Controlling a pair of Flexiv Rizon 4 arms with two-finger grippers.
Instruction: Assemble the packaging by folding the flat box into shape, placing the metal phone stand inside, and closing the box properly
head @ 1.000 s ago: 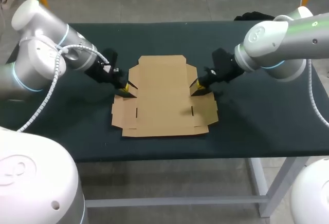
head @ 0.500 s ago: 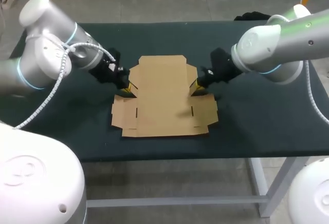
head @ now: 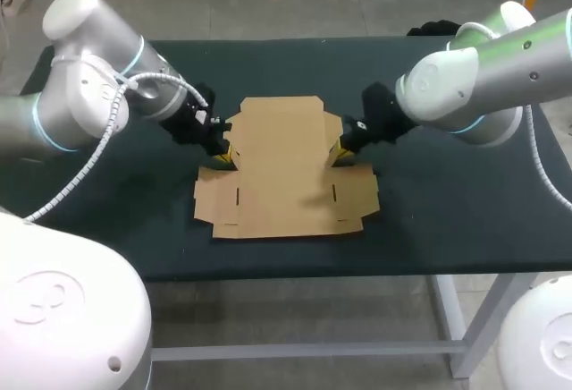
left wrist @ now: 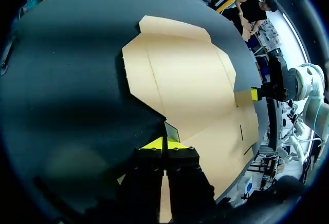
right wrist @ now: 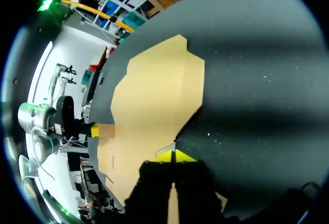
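Both jaw pairs look pressed together, left gripper [head: 222,151] and right gripper [head: 338,148] at side notches of the box [head: 281,175]; uneven pushing could skew it sideways.

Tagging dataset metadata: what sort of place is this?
Likely a robotics lab test bench: the left gripper and right gripper sit at a flat box on a dark-covered table.

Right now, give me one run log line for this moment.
stage: box flat on table | left tool: shut at left notch | right tool: shut at right notch | stand: not in view
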